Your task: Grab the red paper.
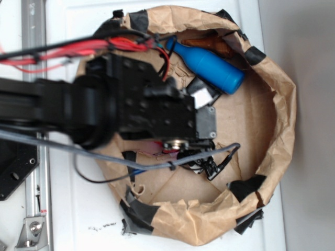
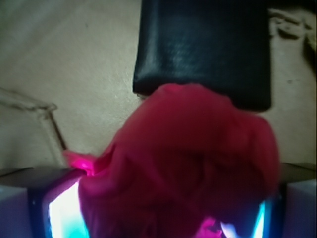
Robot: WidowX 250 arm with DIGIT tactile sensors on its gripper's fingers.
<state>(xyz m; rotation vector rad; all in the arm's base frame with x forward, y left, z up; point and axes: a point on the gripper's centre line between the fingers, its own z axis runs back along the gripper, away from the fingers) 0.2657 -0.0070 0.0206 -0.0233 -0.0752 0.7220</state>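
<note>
In the wrist view the red paper (image 2: pixel 193 168) fills the lower centre of the frame, sitting between the two fingers (image 2: pixel 15 208) of the claw (image 2: pixel 163 213) at the lower corners, which grasp the crumpled ball; a flat black pouch (image 2: pixel 203 44) lies just above it at top centre. In the exterior view the black arm hides the claw, only a sliver of red (image 1: pixel 165 149) shows beneath it at centre, and a blue bottle (image 1: pixel 209 65) lies at upper right inside the brown paper ring (image 1: pixel 282 104) on the white bench (image 1: pixel 78 219). No writing or labels can be read anywhere.

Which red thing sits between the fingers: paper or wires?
The red paper, a crumpled ball filling the wrist view between the fingers. The red wires run along the arm, above and behind.
</note>
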